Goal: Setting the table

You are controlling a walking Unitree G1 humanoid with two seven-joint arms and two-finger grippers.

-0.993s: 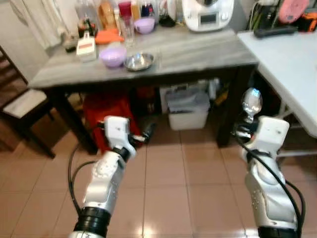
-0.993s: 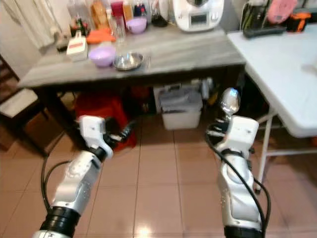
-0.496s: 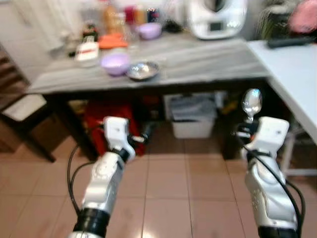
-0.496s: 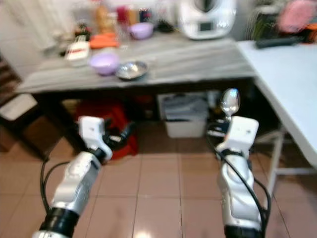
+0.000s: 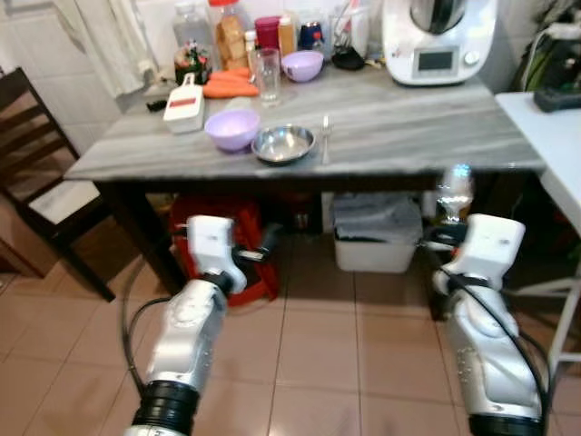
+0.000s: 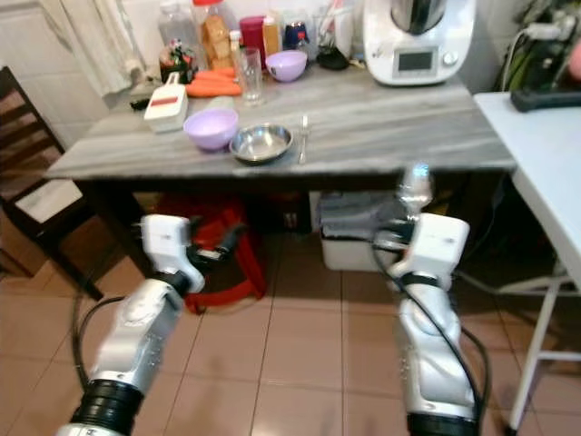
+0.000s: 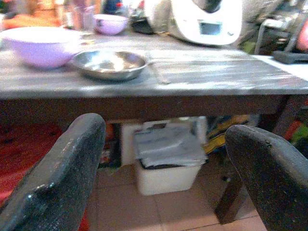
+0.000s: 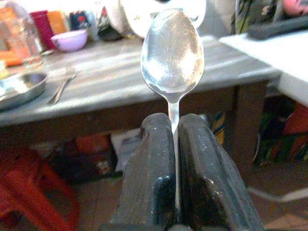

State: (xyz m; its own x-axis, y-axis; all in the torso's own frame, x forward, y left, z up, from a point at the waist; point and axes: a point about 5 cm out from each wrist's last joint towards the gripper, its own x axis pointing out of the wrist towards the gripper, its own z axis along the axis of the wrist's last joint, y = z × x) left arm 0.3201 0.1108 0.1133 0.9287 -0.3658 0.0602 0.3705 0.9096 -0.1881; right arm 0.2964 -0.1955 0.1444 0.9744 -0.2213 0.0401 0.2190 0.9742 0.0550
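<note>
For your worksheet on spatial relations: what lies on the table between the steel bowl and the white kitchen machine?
A fork lies just right of the steel bowl; beyond it, bare grey tabletop runs to the white kitchen machine, seen in both eye views.

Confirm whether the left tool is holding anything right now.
No: the left tool stands open, its two black fingers wide apart with nothing but the table and floor showing between them.

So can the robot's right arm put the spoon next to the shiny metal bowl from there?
Probably not yet. The right end effector grips the spoon above table height, short of the metal bowl; it must move closer.
</note>
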